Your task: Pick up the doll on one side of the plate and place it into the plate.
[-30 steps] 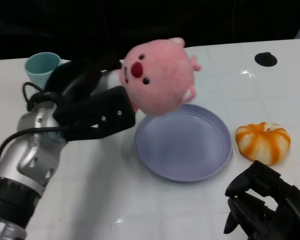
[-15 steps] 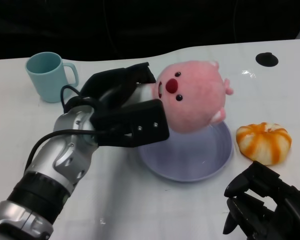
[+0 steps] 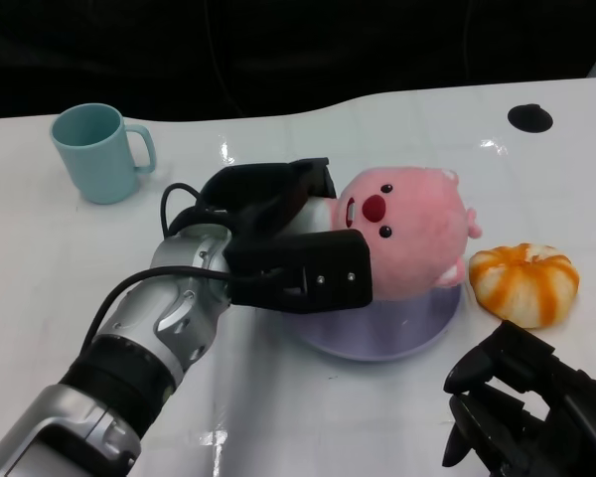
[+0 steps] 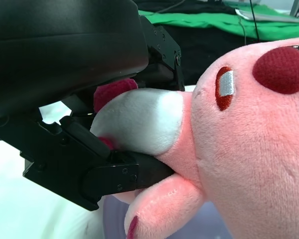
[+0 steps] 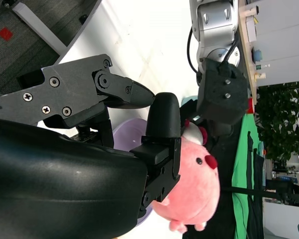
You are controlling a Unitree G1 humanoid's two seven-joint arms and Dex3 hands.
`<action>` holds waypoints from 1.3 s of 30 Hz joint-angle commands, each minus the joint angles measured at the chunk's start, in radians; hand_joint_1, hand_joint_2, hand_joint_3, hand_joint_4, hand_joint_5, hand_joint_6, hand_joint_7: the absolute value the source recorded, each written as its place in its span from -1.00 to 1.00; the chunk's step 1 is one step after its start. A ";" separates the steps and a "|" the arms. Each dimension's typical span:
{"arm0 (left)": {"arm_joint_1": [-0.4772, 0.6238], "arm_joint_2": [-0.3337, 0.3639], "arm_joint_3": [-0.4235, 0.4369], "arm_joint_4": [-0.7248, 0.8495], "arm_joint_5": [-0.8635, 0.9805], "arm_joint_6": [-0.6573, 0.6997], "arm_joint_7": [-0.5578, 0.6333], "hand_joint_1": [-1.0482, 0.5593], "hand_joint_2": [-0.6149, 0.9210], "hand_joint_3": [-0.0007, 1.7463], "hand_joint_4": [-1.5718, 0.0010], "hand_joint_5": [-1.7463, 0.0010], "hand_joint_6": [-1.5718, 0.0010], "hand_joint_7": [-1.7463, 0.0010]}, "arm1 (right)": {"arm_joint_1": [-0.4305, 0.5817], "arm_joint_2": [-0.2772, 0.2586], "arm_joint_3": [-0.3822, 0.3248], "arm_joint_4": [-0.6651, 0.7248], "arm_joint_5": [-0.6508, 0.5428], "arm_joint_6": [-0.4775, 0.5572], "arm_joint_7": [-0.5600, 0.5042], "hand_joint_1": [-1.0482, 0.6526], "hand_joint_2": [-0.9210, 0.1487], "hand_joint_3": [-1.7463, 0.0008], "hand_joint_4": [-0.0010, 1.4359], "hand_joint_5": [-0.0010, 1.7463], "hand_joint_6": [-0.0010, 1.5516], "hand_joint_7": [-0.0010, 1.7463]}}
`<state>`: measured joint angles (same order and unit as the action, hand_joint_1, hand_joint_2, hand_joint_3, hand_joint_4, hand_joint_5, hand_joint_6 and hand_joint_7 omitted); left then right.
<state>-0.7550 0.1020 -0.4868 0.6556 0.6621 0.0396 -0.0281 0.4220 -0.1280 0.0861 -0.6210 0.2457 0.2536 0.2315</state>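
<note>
Gripping the pink plush doll [image 3: 405, 231] by the sides of its body, the left hand [image 3: 283, 238] holds it over the lavender plate [image 3: 402, 328], hiding much of the dish. Just beside the plate sits an orange-striped pumpkin toy [image 3: 522, 282]; a teal mug [image 3: 96, 152] stands well apart. Near the table edge, the right hand [image 3: 521, 407] rests empty, fingers curled inward.

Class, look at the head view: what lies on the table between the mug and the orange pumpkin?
The left hand, holding the pink doll over the purple plate.
</note>
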 commanded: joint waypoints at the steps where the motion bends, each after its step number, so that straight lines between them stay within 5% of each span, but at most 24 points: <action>1: -0.041 -0.010 0.001 0.033 -0.004 -0.010 0.007 0.04 0.59 0.09 -0.12 -1.00 0.15 -1.00 | 0.001 -0.005 0.003 -0.016 0.001 0.004 -0.007 -0.17 -0.98 0.28 -0.26 1.00 -0.47 0.89; 6: -0.049 -0.019 -0.006 0.075 0.000 -0.035 0.022 0.00 0.60 -0.12 -0.09 -1.00 0.19 -0.93 | 0.003 -0.005 0.014 -0.020 -0.011 0.000 -0.015 -0.16 -0.98 0.29 -0.25 1.00 -0.46 0.89; 10: -0.044 -0.024 0.002 0.066 -0.003 -0.026 0.023 0.01 0.85 -0.64 0.08 -0.95 -0.07 0.32 | 0.004 -0.004 0.015 -0.024 -0.004 0.000 -0.015 -0.15 -0.99 0.28 -0.25 1.00 -0.46 0.89; 12: -0.041 -0.014 0.004 0.048 -0.015 -0.039 -0.008 -0.03 0.91 -0.73 0.19 -0.89 0.01 0.58 | 0.002 -0.005 0.014 -0.025 -0.003 0.002 -0.016 -0.15 -0.98 0.28 -0.26 1.00 -0.46 0.89; 14: -0.041 0.001 -0.005 0.030 -0.014 -0.047 -0.045 -0.11 0.98 -0.84 0.33 -0.70 0.12 0.80 | 0.001 -0.006 0.014 -0.025 -0.002 0.004 -0.016 -0.15 -0.98 0.28 -0.25 1.00 -0.46 0.90; 16: -0.040 0.021 -0.022 -0.001 0.000 -0.046 -0.093 -0.38 1.00 -0.74 0.52 0.20 0.39 0.95 | 0.000 -0.008 0.013 -0.024 -0.001 0.002 -0.013 -0.15 -0.98 0.28 -0.25 1.00 -0.46 0.90; 19: -0.034 0.046 -0.035 -0.046 0.008 -0.053 -0.144 -0.59 1.00 -0.65 0.71 0.69 0.63 0.99 | -0.002 -0.009 0.013 -0.021 -0.005 -0.001 -0.013 -0.15 -0.97 0.28 -0.25 1.00 -0.46 0.90; 25: -0.034 0.099 -0.066 -0.141 0.038 -0.046 -0.242 -0.83 1.00 -0.47 0.99 0.97 0.95 0.99 | -0.003 -0.009 0.010 -0.019 -0.003 0.004 -0.015 -0.15 -0.96 0.27 -0.25 1.00 -0.46 0.89; 39: 0.020 0.185 -0.023 -0.364 0.012 -0.030 -0.388 -0.96 1.00 -0.40 0.97 0.98 0.94 0.97 | -0.003 -0.012 0.007 -0.013 -0.003 -0.005 -0.011 -0.15 -0.96 0.27 -0.26 1.00 -0.45 0.89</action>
<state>-0.7506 0.2606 -0.5273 0.3165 0.6871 0.0067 -0.3961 0.4175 -0.1286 0.1073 -0.6288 0.2367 0.2534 0.2173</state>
